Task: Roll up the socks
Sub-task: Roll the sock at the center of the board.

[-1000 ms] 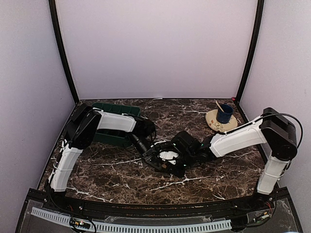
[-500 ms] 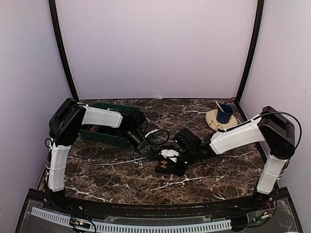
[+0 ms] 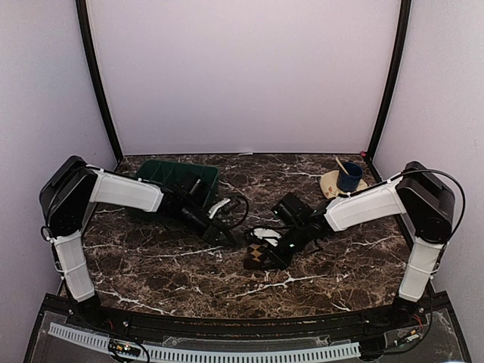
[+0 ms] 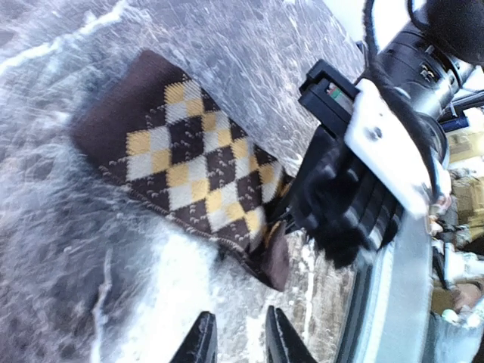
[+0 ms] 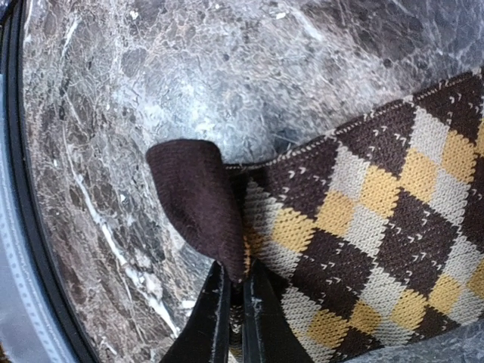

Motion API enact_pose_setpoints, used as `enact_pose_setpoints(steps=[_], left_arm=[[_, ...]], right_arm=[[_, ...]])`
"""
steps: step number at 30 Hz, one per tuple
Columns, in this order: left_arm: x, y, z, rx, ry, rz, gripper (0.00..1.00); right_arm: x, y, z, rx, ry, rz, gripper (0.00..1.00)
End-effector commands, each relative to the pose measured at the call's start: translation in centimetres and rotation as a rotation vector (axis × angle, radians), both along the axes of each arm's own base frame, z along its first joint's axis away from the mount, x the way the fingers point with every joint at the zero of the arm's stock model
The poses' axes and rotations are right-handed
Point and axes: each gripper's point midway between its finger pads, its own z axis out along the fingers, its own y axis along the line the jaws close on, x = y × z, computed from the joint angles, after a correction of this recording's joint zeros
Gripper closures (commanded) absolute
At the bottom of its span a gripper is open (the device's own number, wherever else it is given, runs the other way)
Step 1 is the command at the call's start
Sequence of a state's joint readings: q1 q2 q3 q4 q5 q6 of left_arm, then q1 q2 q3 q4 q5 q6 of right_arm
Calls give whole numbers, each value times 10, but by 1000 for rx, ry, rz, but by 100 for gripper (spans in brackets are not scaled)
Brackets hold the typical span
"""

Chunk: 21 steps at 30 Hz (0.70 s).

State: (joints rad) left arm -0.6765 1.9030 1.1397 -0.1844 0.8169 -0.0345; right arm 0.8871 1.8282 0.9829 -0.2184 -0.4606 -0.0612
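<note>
The diamond-checkered sock [image 3: 255,258] lies flat on the marble table near the middle. In the right wrist view it [image 5: 378,227] fills the right side, with a dark brown end [image 5: 195,200] folded up at its edge. My right gripper [image 5: 236,299] is shut on that folded edge; in the top view it [image 3: 272,252] sits at the sock's right side. My left gripper [image 4: 238,344] is open and empty, a little short of the sock [image 4: 189,162]; in the top view it [image 3: 224,231] is to the sock's left. The plain tan sock is not in view.
A green tray [image 3: 178,178] stands at the back left behind the left arm. A tan plate [image 3: 333,192] with a blue cup [image 3: 349,177] is at the back right. Purple walls enclose the table on three sides.
My left arm has drawn back to the left, away from the sock, and its gripper is now apart from it. My right gripper has stayed on the sock, which now shows more.
</note>
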Motion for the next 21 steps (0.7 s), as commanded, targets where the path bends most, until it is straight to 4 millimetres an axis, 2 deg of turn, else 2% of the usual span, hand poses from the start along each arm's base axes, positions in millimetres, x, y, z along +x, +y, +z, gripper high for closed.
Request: enact_pose_setpoints(steps=[1, 11, 16, 21], left_arm=[[13, -4, 30, -78, -221, 84, 75], [-7, -14, 31, 31, -629, 86, 73], [-16, -9, 36, 42, -760, 63, 72], [-29, -9, 32, 47, -859, 17, 68]], right_arm=[[-4, -3, -2, -8, 125, -15, 95], [-5, 2, 3, 12, 276, -16, 95], [-4, 1, 8, 44, 356, -27, 95], [-8, 0, 9, 60, 427, -29, 96]])
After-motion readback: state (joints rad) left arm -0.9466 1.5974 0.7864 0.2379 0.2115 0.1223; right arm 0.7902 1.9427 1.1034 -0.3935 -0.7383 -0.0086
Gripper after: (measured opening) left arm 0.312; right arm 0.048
